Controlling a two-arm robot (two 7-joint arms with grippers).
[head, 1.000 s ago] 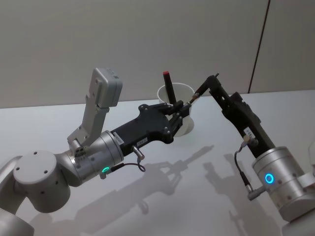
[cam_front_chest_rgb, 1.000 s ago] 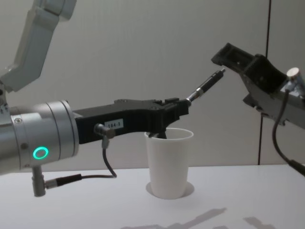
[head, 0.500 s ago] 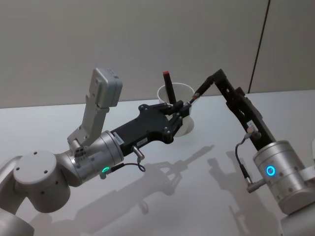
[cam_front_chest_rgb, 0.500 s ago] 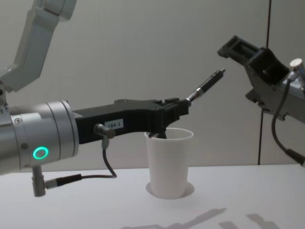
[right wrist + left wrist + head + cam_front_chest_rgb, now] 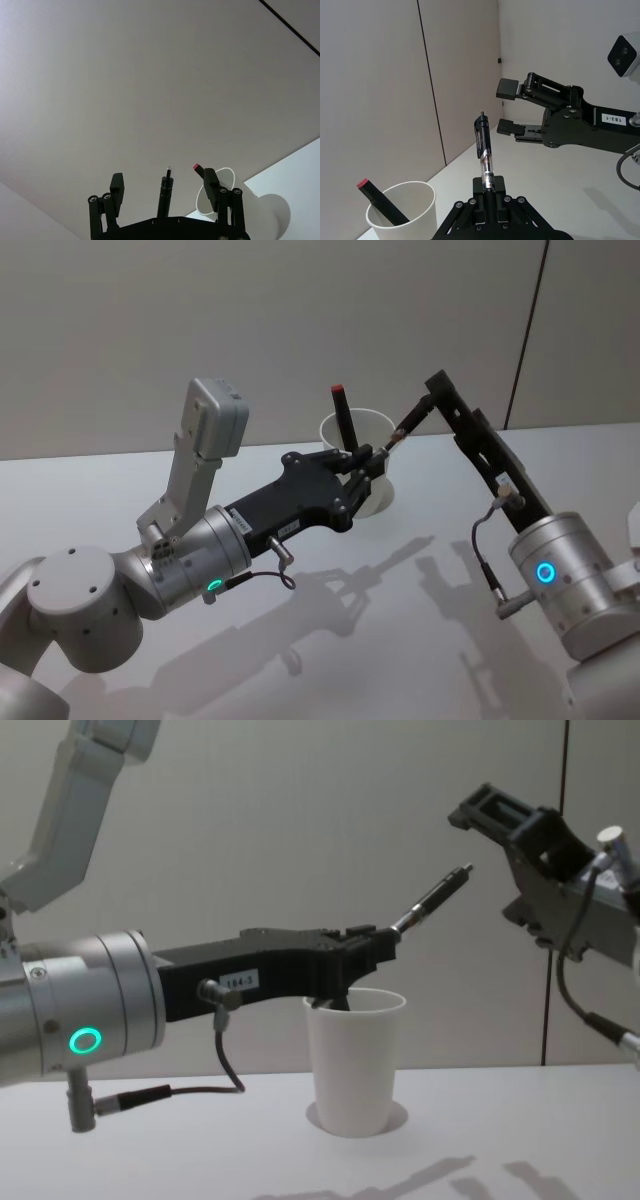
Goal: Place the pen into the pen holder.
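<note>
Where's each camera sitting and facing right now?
Head: above, looking down on left gripper, right gripper and pen holder.
Chest: low, looking across the table; left gripper at left, right gripper at right.
Left wrist: behind its fingers, along the pen toward the right gripper.
Right wrist: behind its open fingers, facing pen and wall.
All share the pen.

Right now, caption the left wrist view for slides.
Left gripper holds clear black-clipped pen near white paper cup, facing open right gripper.

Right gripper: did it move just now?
Yes. In the chest view the right gripper has gone up, higher above the cup and away from the top of the pen.
</note>
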